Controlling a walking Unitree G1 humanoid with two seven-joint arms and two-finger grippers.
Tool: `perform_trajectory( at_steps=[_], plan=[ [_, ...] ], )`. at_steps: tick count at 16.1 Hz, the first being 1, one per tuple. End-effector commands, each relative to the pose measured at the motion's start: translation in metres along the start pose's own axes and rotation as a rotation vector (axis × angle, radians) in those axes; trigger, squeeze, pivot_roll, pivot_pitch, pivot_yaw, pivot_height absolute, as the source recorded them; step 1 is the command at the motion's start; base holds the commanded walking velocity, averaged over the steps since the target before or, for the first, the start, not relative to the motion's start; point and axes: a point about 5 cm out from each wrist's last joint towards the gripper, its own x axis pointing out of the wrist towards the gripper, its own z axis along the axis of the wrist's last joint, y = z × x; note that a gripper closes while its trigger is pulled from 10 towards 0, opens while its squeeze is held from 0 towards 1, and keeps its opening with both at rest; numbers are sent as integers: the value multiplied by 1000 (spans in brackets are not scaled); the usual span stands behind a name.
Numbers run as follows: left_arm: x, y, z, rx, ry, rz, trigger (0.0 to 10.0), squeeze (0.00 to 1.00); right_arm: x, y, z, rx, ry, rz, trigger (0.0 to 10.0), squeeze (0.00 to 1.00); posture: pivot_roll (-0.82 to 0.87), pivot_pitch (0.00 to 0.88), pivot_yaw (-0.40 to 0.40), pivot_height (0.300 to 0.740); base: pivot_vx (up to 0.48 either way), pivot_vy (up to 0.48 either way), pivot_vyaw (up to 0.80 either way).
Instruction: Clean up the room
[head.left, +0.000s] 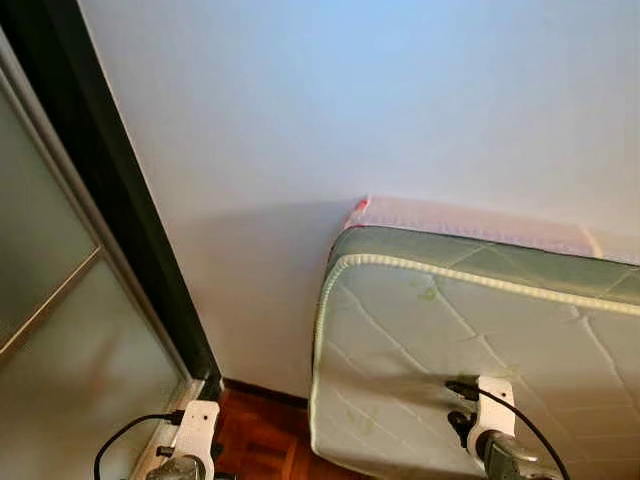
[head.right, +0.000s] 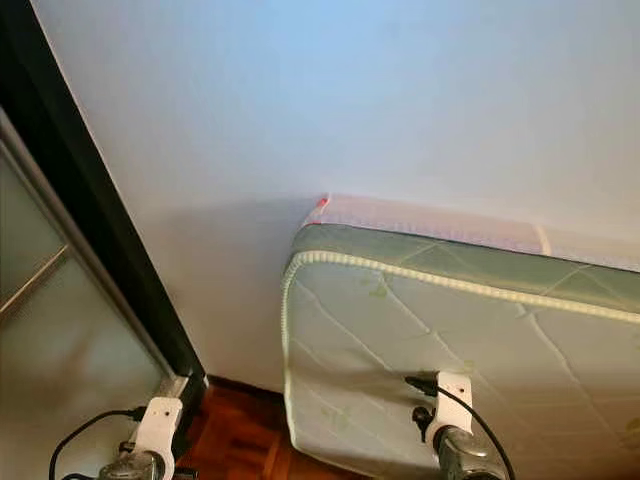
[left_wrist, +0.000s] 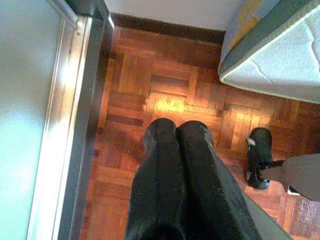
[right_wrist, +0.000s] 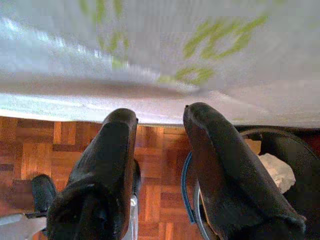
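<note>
My left gripper (left_wrist: 177, 132) hangs shut over the parquet floor (left_wrist: 150, 85), with nothing between its fingers. My right gripper (right_wrist: 160, 120) is open and empty, low beside the face of a quilted white mattress (head.left: 480, 330) with green trim. Below the right gripper sits a black container (right_wrist: 300, 160) holding a crumpled white lump (right_wrist: 272, 170). Both arms hang low at the bottom of the eye views, the left wrist (head.left: 192, 432) near the door and the right wrist (head.left: 490, 410) in front of the mattress.
The mattress leans on its edge against a plain white wall (head.left: 350, 100). A dark-framed sliding door with frosted glass (head.left: 60, 330) stands on the left. Bare parquet runs between door and mattress. My black foot (left_wrist: 260, 157) rests on the floor.
</note>
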Motion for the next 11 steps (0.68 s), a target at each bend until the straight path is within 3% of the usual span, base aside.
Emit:
perform_trajectory(
  at_steps=[1,11],
  plan=[
    [-1,1,-6,-4,28,0,10000,0,0,-3,5,-2,-18,-12,10000,0,113,0,-61,740,-300,0,0],
    [-1,1,-4,5,26,-2,10000,0,0,-1,7,0,-25,4,10000,0,112,4,-61,740,-304,0,0]
  ],
)
